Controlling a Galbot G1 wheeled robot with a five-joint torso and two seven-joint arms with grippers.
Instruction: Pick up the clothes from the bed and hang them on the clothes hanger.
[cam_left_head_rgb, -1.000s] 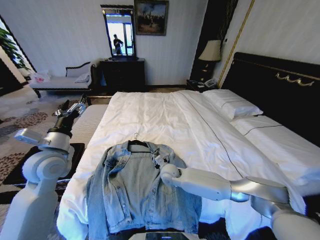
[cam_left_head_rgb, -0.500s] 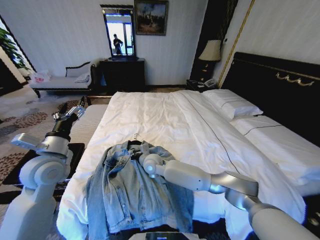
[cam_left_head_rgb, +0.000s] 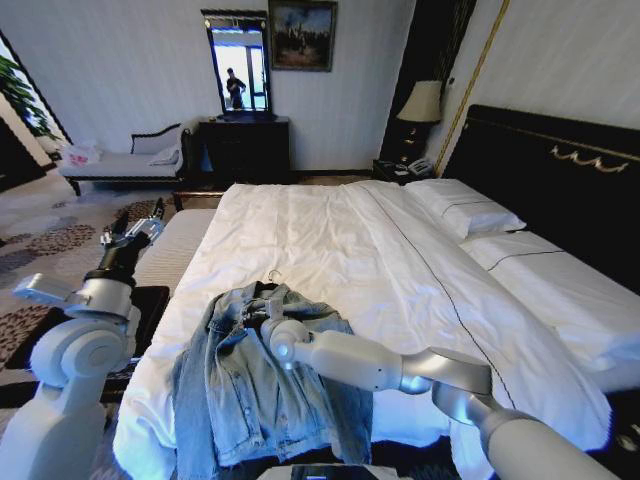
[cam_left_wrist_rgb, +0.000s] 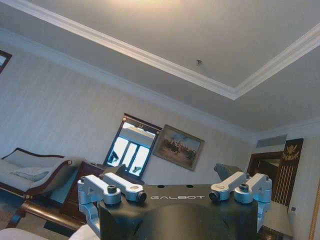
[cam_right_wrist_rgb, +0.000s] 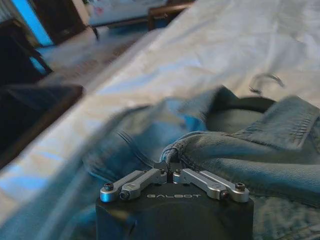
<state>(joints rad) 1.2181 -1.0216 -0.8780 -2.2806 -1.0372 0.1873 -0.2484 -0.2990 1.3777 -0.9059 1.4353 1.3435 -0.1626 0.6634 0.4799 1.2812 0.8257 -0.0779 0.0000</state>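
The right gripper (cam_right_wrist_rgb: 172, 168) is closed on a fold of the denim jacket (cam_left_head_rgb: 265, 385), which lies bunched at the near side of the bed (cam_left_head_rgb: 330, 235) over the clothes hanger (cam_left_head_rgb: 270, 279), while the left gripper (cam_left_head_rgb: 130, 232), fingers wide apart, is raised beside the bed

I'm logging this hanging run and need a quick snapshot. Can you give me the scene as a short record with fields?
setting: bedroom, robot at the side of the bed
garment: denim jacket, bunched on the white sheet near the side edge
hanger: clothes hanger, its hook showing above the collar
right end effector: shut on a fold of jacket fabric near the collar
left end effector: raised off to the bed's foot, pointing away, holding nothing
task state: jacket lies on the bed
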